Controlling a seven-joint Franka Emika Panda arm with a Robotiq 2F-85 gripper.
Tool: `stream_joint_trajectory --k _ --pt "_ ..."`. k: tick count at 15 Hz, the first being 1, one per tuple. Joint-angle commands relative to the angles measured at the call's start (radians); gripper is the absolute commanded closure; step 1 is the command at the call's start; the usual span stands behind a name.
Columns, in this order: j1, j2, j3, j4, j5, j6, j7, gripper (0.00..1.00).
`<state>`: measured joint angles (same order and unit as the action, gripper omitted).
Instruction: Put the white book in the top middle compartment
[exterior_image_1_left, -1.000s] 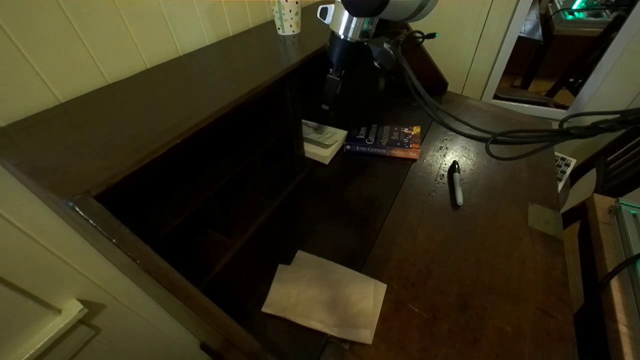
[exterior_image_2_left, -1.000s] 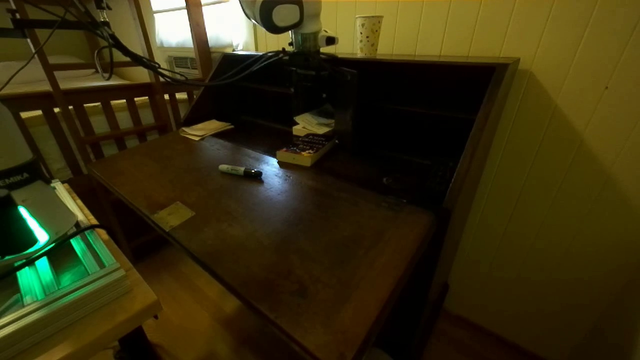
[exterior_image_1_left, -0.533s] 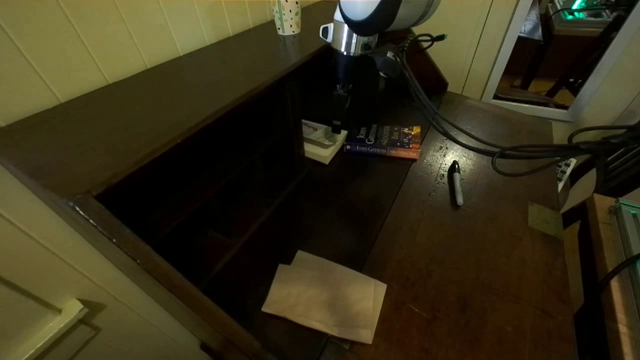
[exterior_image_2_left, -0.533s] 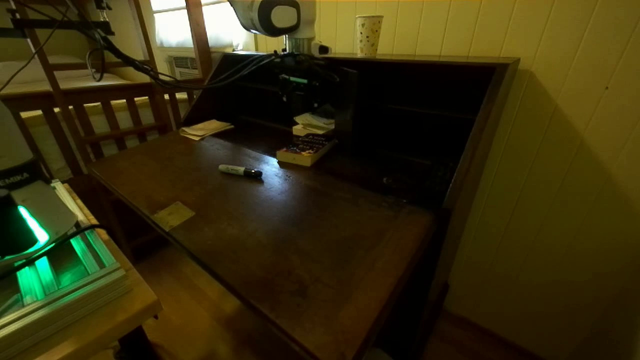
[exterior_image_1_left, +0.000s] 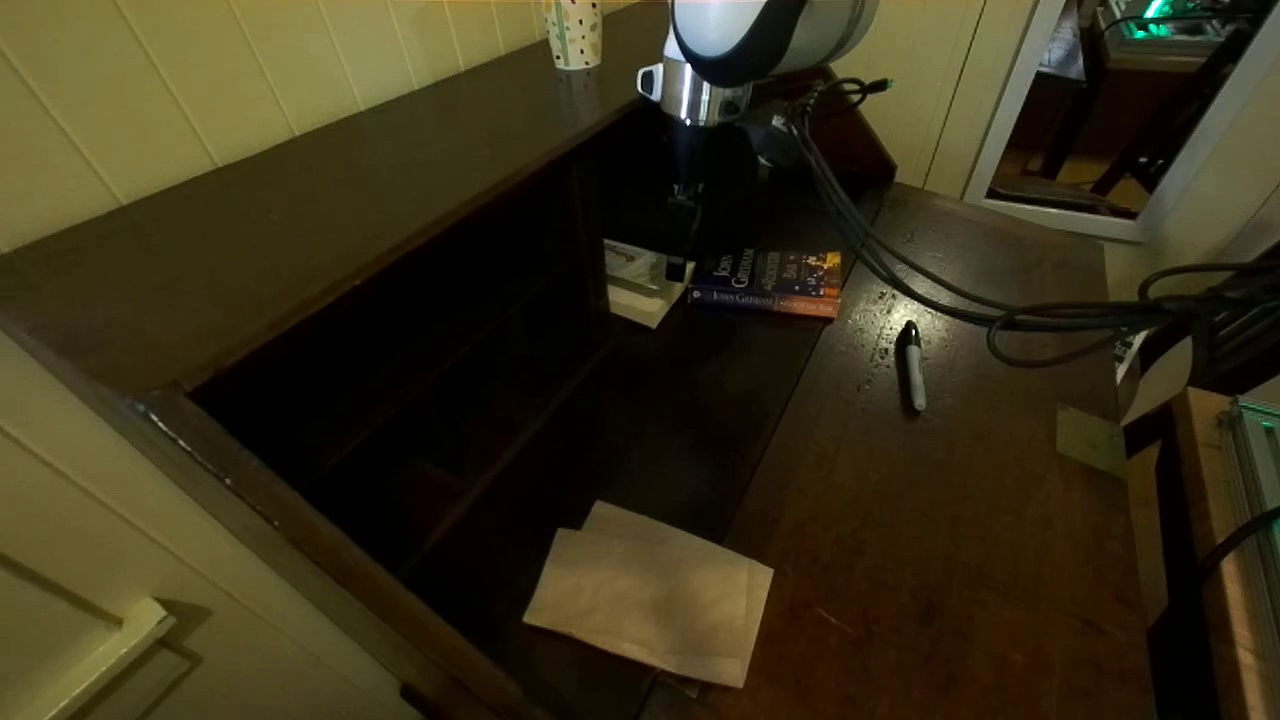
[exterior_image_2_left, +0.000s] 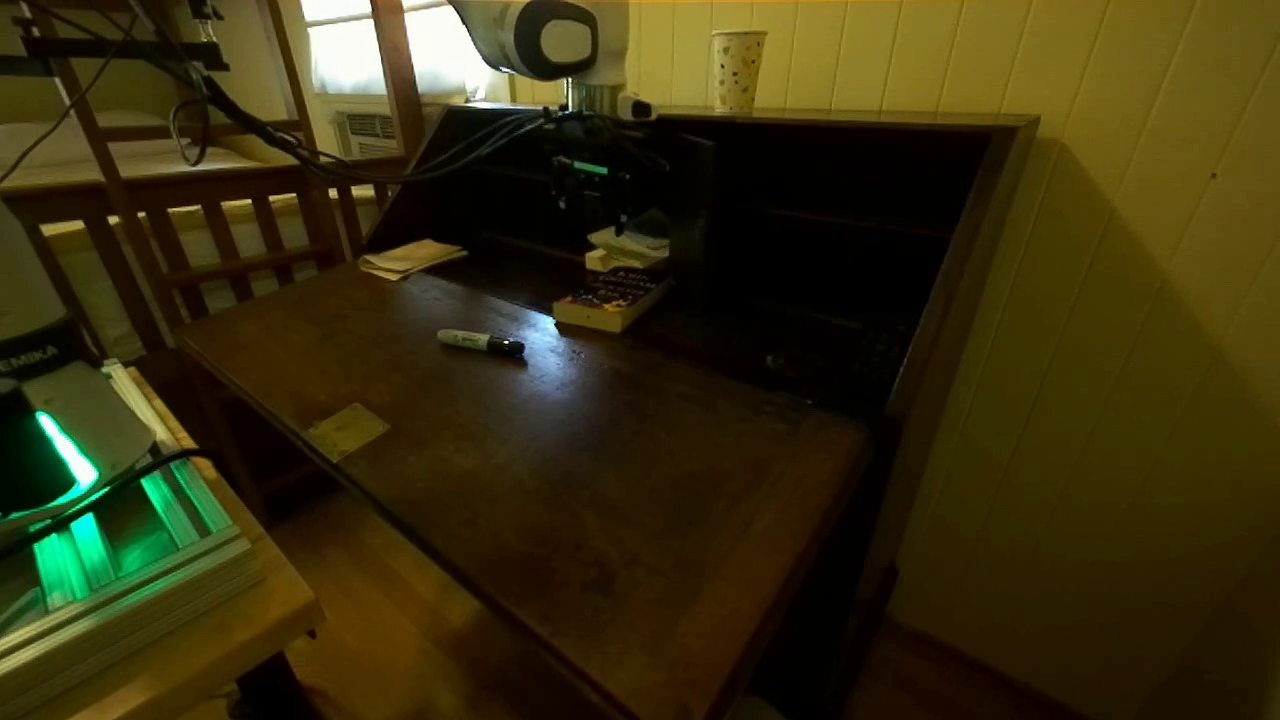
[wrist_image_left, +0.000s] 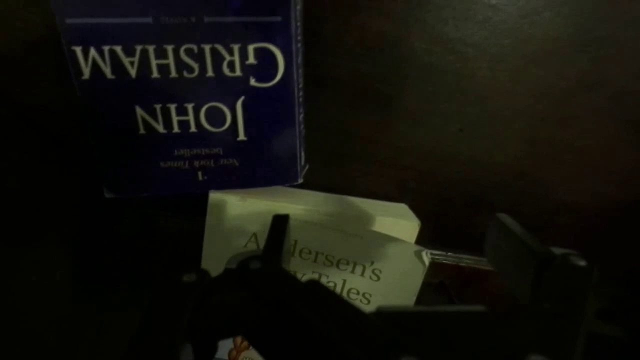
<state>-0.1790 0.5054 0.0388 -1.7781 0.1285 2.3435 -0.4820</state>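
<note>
Gripper (wrist_image_left: 392, 232) lower now, at white book (wrist_image_left: 330, 245); nothing grasped yet.
Compared w/ a sec. ago, the gripper came down while the book kept its pos. on the desk (exterior_image_1_left: 930, 520), just beside the dark blue book (wrist_image_left: 200, 100); so I judge it is the approach, and placing into the top middle compartment (too dark to make out) remains to do. Fingers (wrist_image_left: 276, 240) stand wide apart: in the wrist view, one is in front of the book, the other past its edge, so prob. a small shift is needed before closing. Contact: cannot tell.
</note>
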Motion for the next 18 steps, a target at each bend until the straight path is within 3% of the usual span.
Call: stream_joint_trajectory --k 1,3,4,6,9,10,15,18 --pt "0.039 0.026 -0.016 0.019 -0.05 -0.04 0.097 0.0" --pt "0.048 0.025 -0.019 0.016 -0.057 -0.031 0.138 0.0" --pt "0.05 0.023 -0.019 0.014 -0.058 -0.029 0.148 0.06" --pt "0.048 0.006 -0.016 -0.003 -0.048 -0.017 0.164 0.03" --pt "0.028 -0.042 -0.008 -0.073 -0.011 0.113 0.167 0.0" --pt "0.031 -0.002 -0.004 -0.007 -0.029 0.042 0.151 0.0" --pt "0.03 0.0 -0.004 -0.01 -0.029 0.053 0.152 0.0" --pt "0.079 0.003 -0.029 -0.03 -0.101 0.083 0.198 0.0"
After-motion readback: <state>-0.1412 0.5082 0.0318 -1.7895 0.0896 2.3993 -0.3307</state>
